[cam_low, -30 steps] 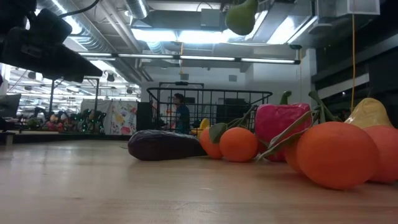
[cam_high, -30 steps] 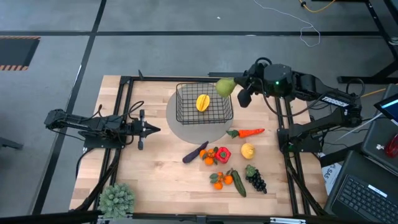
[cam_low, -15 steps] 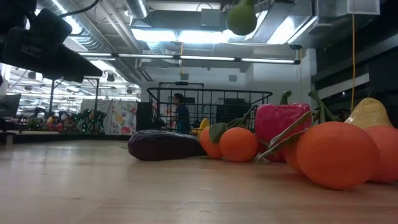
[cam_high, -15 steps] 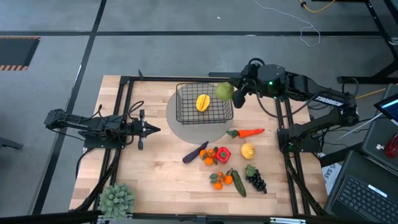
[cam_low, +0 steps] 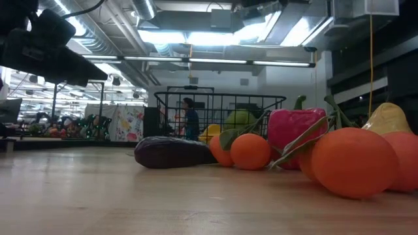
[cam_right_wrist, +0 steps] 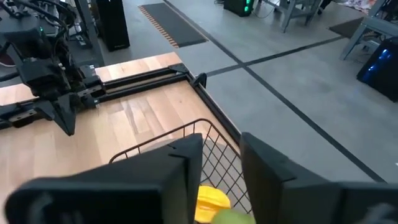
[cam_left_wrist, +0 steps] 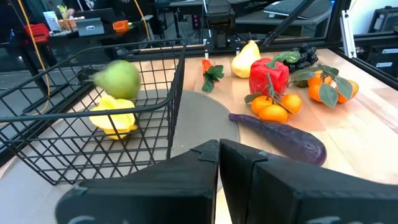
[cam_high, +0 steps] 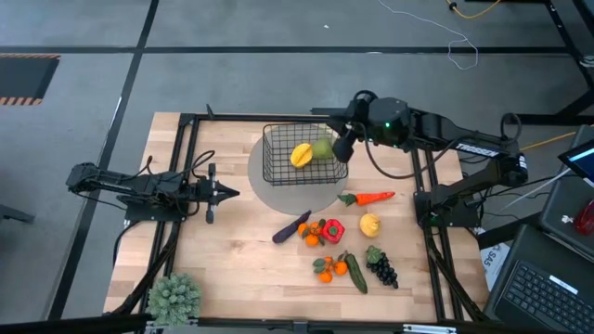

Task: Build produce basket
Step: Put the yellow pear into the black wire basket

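Observation:
The black wire basket (cam_high: 278,132) stands on a grey round mat in the far middle of the table. Inside it lies a yellow starfruit (cam_high: 301,154), and a green fruit (cam_high: 322,148) shows blurred right beside and above it (cam_left_wrist: 118,78). My right gripper (cam_high: 342,147) hangs open over the basket's right side, its fingers apart (cam_right_wrist: 219,143), touching nothing. The left gripper (cam_high: 232,193) is shut and stays low over the table's left part, pointing toward the basket.
Loose produce lies near and right of the basket: carrot (cam_high: 369,197), eggplant (cam_high: 290,227), red pepper (cam_high: 333,229), yellow fruit (cam_high: 370,224), oranges (cam_high: 326,268), cucumber (cam_high: 356,275), grapes (cam_high: 381,268). A bushy plant (cam_high: 174,297) sits at the near left corner.
My right gripper has moved toward the table's left, over the basket's right side, and has let go of the green fruit. The fruit, held high a second ago, has dropped into the basket beside the starfruit.

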Controlling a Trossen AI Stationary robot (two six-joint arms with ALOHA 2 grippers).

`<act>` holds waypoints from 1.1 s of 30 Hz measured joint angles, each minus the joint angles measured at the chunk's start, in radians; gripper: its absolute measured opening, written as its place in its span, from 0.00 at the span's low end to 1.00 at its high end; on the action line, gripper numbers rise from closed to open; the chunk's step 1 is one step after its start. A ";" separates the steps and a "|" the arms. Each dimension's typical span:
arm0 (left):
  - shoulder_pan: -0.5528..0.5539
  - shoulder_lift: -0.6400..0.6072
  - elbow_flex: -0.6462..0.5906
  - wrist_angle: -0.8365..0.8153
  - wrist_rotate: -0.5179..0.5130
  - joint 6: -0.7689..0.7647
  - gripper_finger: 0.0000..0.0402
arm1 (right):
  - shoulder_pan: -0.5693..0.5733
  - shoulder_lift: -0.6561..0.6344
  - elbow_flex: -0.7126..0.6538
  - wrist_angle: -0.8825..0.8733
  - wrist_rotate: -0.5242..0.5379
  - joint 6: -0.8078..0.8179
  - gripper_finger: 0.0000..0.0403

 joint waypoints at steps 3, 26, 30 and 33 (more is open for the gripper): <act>0.000 0.000 0.000 0.000 0.000 0.000 0.01 | 0.000 -0.006 0.000 -0.009 0.000 0.004 0.26; 0.000 0.000 0.000 0.000 0.000 0.000 0.01 | 0.185 -0.007 0.000 -0.853 -0.306 0.556 0.26; 0.000 0.000 0.000 0.000 0.000 0.000 0.01 | 0.298 -0.007 0.000 -0.869 -0.275 0.634 0.26; 0.000 0.000 0.000 0.000 0.000 0.000 0.01 | 0.387 -0.007 0.000 -0.858 -0.250 0.684 0.26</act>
